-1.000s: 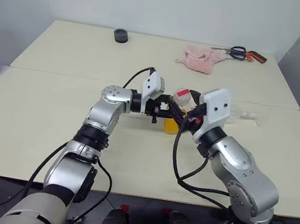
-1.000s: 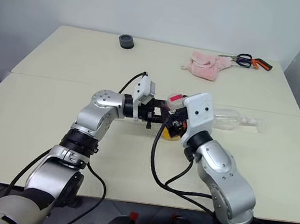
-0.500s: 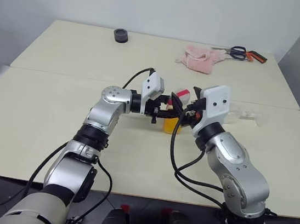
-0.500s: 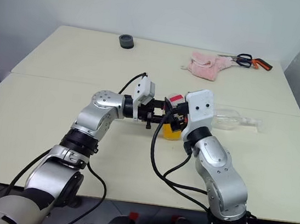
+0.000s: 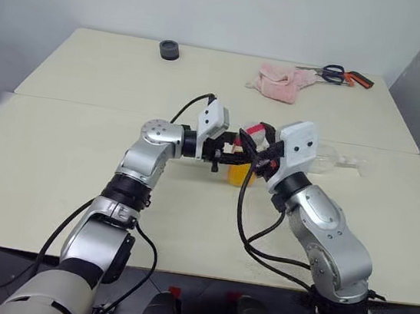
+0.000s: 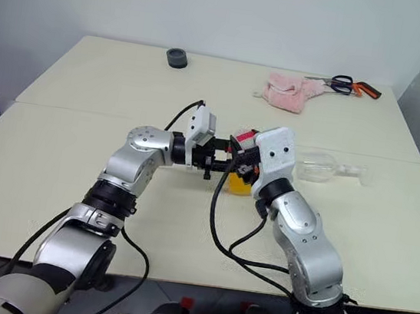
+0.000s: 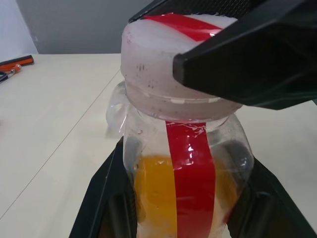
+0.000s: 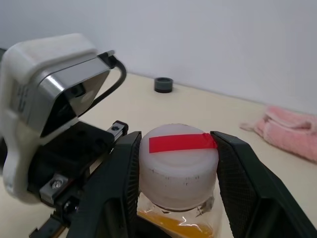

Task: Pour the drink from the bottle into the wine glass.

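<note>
Head stereo looks down over table (image 5: 56, 152); both wrist cams close on bottle (image 7: 185, 168).

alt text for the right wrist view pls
The right gripper has its jaws on either side of the bottle's white cap, which has a red strip across its top. The left gripper holds the bottle's body; a pink cloth lies on the table behind.

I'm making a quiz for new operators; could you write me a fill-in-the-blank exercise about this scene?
1. The left gripper is shut on the ____.
2. The right gripper has its fingers on either side of the bottle's ____.
3. The wine glass lies on its ____ on the table.
4. The drink is ____ in colour.

Missing words: bottle; cap; side; orange
</note>
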